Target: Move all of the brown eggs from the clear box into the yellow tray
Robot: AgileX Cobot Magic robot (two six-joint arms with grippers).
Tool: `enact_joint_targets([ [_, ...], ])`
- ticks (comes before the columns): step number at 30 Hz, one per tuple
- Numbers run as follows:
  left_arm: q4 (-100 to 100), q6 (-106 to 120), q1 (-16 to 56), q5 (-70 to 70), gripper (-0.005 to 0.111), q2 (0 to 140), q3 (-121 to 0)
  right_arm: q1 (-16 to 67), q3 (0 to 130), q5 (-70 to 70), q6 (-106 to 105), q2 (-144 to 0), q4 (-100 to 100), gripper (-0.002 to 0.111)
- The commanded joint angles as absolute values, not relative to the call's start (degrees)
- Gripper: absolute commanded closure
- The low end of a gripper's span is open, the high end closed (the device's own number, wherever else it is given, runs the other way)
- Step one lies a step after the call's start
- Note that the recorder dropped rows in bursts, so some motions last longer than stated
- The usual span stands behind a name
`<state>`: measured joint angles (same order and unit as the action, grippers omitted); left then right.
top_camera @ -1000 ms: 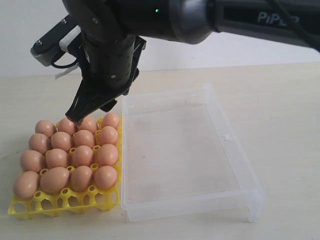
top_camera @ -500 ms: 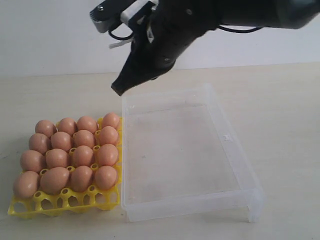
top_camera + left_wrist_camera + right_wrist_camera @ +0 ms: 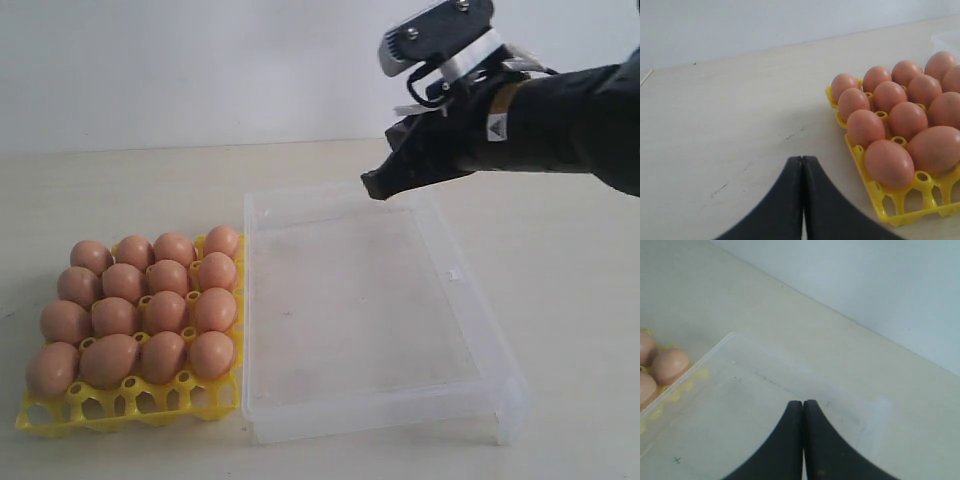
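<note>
Several brown eggs [image 3: 166, 310] fill the cups of the yellow tray [image 3: 130, 398] at the left of the table. Beside it lies the clear box [image 3: 452, 275] with no egg inside. My right gripper [image 3: 372, 184] hovers shut and empty above the box's far rim. In its wrist view the right gripper [image 3: 803, 403] points at the far part of the box, with eggs [image 3: 670, 365] off to the left. My left gripper [image 3: 802, 159] is shut on nothing over bare table, short of the tray [image 3: 860, 160] and its eggs [image 3: 888, 162]. It is absent from the exterior view.
A pale wooden table [image 3: 570, 250] carries everything, with a white wall [image 3: 200, 70] behind it. The right arm's black body [image 3: 560, 120] reaches in from the right edge above the table.
My right gripper has risen from the tray's far eggs and swung right to above the box's far rim, closing on the way. The eggs and box have not moved.
</note>
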<state>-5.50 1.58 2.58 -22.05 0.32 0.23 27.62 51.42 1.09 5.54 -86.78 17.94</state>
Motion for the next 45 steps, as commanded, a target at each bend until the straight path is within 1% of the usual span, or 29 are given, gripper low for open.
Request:
enact_joint_targets([
  [1,-5.3,1.3,2.9,-21.7,0.107,0.0,0.0,22.4,41.0,18.8,5.5,-78.6,12.6,0.108],
  [2,-5.3,1.3,2.9,-21.7,0.107,0.0,0.0,21.4,37.7,25.0,5.0,-76.3,9.3,0.108],
  [3,-5.3,1.3,2.9,-21.7,0.107,0.0,0.0,20.2,34.1,32.9,2.9,-73.0,3.0,0.108],
  [5,-5.3,1.3,2.9,-21.7,0.107,0.0,0.0,19.2,26.7,44.3,-4.6,-66.7,-12.1,0.108],
  [6,-5.3,1.3,2.9,-21.7,0.107,0.0,0.0,19.2,24.4,45.9,-8.7,-64.1,-17.7,0.108],
  [8,-5.3,1.3,2.9,-21.7,0.107,0.0,0.0,19.2,20.3,43.6,-16.9,-58.9,-25.0,0.108],
  [12,-5.3,1.3,2.9,-21.7,0.107,0.0,0.0,19.2,18.7,31.9,-20.0,-52.7,-24.9,0.108],
  [17,-5.3,1.3,2.9,-21.7,0.107,0.0,0.0,19.2,18.7,14.8,-28.3,-45.8,-24.9,0.108],
  [19,-5.3,1.3,2.9,-21.7,0.107,0.0,0.0,19.2,18.7,10.1,-31.2,-43.0,-24.9,0.108],
  [24,-5.3,1.3,2.9,-21.7,0.107,0.0,0.0,19.2,18.7,7.9,-33.0,-35.9,-25.2,0.108],
  [26,-5.3,1.3,2.9,-21.7,0.107,0.0,0.0,19.2,18.7,4.4,-33.0,-33.9,-25.2,0.108],
  [30,-5.3,1.3,2.9,-21.7,0.107,0.0,0.0,19.2,18.7,-1.5,-32.7,-32.3,-25.5,0.108],
  [36,-5.3,1.3,2.9,-21.7,0.107,0.0,0.0,19.2,18.7,-1.8,-32.8,-32.3,-14.4,0.108],
  [41,-5.3,1.3,2.9,-21.7,0.107,0.0,0.0,19.2,18.7,-2.1,-32.8,-32.2,-14.2,0.108],
  [45,-5.3,1.3,2.9,-21.7,0.107,0.0,0.0,19.2,18.0,-8.8,-32.7,-25.9,-13.4,0.108],
])
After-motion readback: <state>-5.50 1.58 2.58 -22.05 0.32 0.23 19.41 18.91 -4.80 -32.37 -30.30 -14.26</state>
